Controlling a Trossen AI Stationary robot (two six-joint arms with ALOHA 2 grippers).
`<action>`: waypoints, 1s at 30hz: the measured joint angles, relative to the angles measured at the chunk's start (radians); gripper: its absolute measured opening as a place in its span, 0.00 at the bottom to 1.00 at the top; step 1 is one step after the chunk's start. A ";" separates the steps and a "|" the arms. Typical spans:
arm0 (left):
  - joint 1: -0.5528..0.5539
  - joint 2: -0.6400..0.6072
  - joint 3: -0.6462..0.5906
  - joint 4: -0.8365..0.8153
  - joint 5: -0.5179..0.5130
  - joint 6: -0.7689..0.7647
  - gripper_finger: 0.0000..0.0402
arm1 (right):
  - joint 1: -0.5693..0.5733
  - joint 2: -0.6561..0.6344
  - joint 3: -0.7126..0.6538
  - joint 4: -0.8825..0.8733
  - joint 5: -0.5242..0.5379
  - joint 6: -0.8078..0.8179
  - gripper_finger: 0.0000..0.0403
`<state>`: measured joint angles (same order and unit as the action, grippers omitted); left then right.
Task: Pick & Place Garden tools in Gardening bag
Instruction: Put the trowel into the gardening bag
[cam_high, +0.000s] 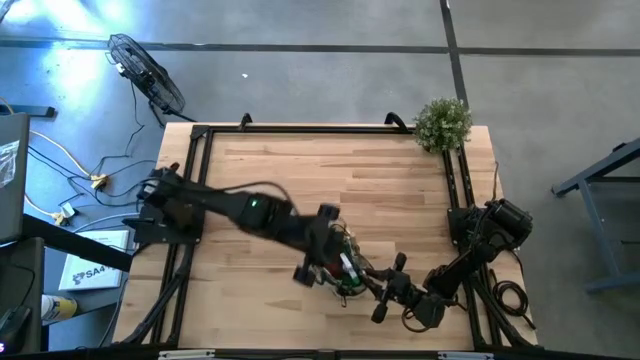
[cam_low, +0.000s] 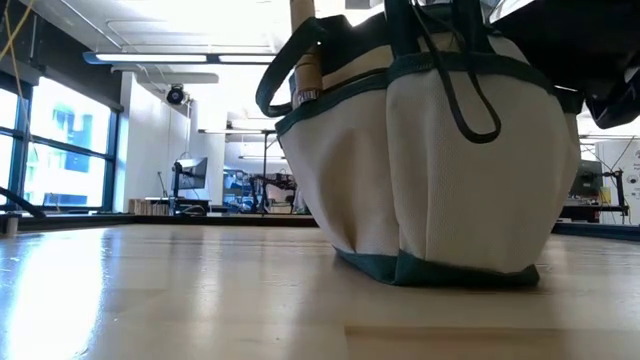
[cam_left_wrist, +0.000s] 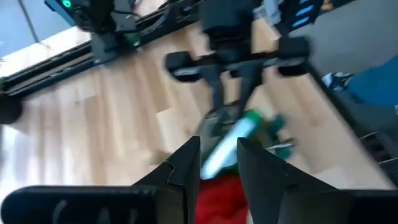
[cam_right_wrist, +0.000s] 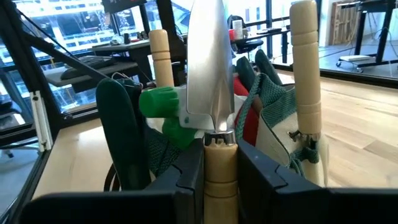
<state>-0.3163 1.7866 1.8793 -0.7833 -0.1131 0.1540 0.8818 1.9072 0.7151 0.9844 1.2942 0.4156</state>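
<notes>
The gardening bag (cam_high: 349, 279) (cam_low: 450, 180) stands on its base near the table's front edge, right of the middle. Two wooden handles (cam_right_wrist: 159, 56) (cam_right_wrist: 305, 74) and a green-and-white spray bottle (cam_right_wrist: 163, 109) (cam_left_wrist: 233, 140) stick up out of it. My right gripper (cam_high: 385, 295) (cam_right_wrist: 221, 165) reaches level from the table's right to the bag's side and is shut on a trowel (cam_right_wrist: 208, 68). My left gripper (cam_high: 325, 262) (cam_left_wrist: 217, 165) hangs over the bag, slanting down, with nothing between its fingers. My left gripper is part open, with a red piece (cam_left_wrist: 219, 193) in the bag beyond its two fingers, which come from above and slant down. They hold no part of it. My right gripper pinches the trowel's wooden handle (cam_right_wrist: 221, 155) just below the metal collar. Its fingers lie level across the handle. The trowel stands upright, blade up, right beside the bag; its lower end is hidden.
A bushy green plant (cam_high: 442, 123) sits at the table's far right corner. A black frame (cam_high: 200, 190) runs along the table's left, far and right sides. The wide middle and far part of the tabletop (cam_high: 330, 180) is bare wood.
</notes>
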 joint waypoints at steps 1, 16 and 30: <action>0.018 0.000 0.000 -0.003 0.009 0.025 0.25 | 0.000 0.000 0.000 0.000 -0.007 0.000 0.15; 0.133 0.094 -0.002 -0.008 0.210 0.162 0.25 | -0.001 -0.001 0.000 0.000 -0.055 0.002 0.17; 0.118 0.142 0.000 -0.007 0.338 0.133 0.25 | -0.009 -0.002 0.000 0.000 -0.074 -0.002 0.16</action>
<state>-0.1980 1.9291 1.8793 -0.7898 0.2253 0.2869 0.8725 1.9057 0.7155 0.9845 1.2204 0.4137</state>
